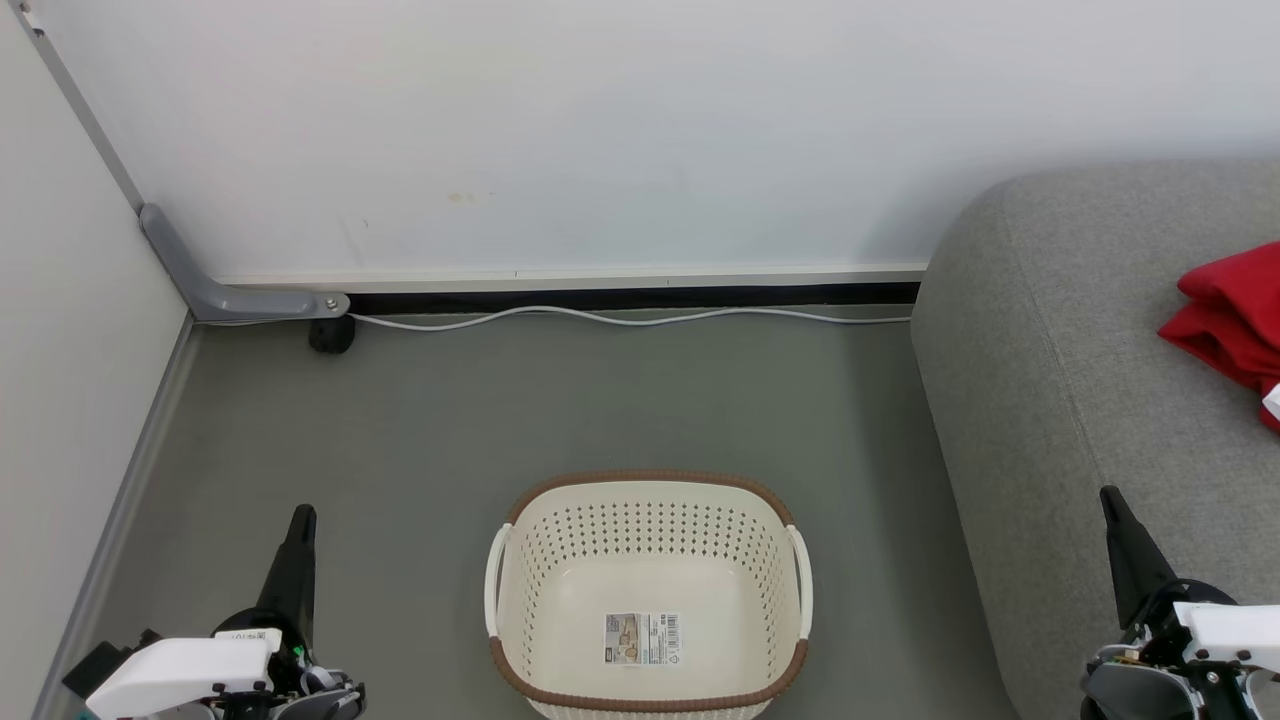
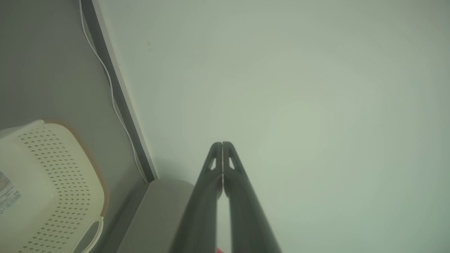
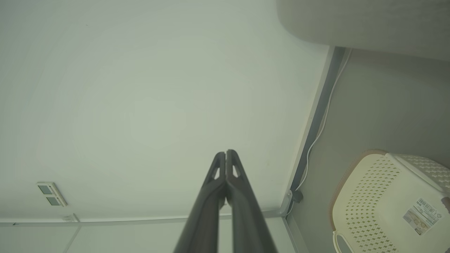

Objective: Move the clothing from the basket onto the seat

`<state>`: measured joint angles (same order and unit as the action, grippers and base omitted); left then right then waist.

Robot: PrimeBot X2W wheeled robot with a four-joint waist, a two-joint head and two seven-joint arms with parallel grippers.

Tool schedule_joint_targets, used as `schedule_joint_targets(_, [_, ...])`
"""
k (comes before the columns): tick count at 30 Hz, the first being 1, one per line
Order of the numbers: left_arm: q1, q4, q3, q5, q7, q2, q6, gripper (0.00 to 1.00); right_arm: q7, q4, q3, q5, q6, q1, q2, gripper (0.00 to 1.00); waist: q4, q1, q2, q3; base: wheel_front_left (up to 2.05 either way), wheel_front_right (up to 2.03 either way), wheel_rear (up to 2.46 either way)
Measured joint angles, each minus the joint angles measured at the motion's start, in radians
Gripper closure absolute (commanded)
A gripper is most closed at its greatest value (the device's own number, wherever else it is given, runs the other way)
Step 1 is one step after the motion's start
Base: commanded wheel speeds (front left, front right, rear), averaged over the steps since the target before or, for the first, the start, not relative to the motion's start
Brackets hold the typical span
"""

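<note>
The cream basket with a brown rim stands on the floor at the bottom centre, holding nothing but its label sticker; it also shows as the basket in the left wrist view and the basket in the right wrist view. Red clothing lies on the grey seat at the right edge, partly cut off. My left gripper is shut at the lower left, left of the basket, its fingers pressed together with nothing between. My right gripper is shut at the lower right over the seat's front, fingers together.
A white wall runs behind, with a white cable along its base and a grey bracket with a black foot in the left corner. Grey floor lies between basket and wall. A side panel bounds the left.
</note>
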<state>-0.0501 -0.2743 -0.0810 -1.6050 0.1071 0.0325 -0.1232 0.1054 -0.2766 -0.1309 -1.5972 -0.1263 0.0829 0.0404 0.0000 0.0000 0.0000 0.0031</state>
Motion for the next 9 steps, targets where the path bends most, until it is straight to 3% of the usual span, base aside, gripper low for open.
schedule_joint_targets(9, [0.0, 0.0, 0.0, 0.0, 0.0, 0.0, 0.0, 1.0, 0.0, 0.0, 0.0, 0.0, 0.0, 0.0, 0.0, 1.0, 0.0, 0.0, 0.0, 0.0, 0.0, 0.0, 0.0])
